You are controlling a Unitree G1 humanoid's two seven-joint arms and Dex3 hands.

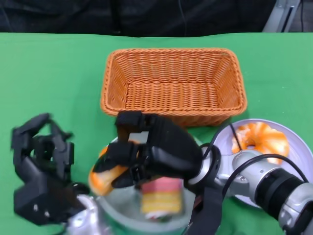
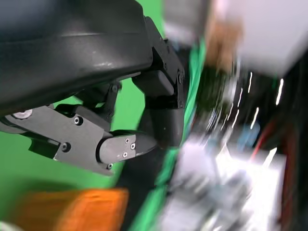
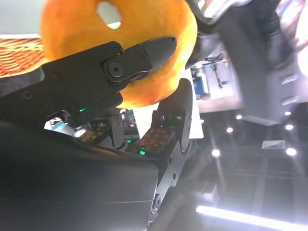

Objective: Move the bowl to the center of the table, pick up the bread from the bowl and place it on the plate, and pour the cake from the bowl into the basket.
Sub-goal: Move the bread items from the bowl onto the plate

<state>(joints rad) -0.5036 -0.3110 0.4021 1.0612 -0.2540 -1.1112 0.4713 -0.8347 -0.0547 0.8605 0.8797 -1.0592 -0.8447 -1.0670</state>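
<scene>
— Surface, room?
— Green table [image 1: 54, 73]; dark backdrop past its far edge.
— Hands?
— My right hand [image 1: 146, 152] grips the ring bread [image 1: 103, 177] over the bowl [image 1: 117, 208], near edge. Left hand [image 1: 41, 161] nearly closed, holding nothing.

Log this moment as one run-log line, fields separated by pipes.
right hand: grips bread over bowl | left hand: holds nothing | cake: in bowl | plate: already has one bread | basket: empty
</scene>
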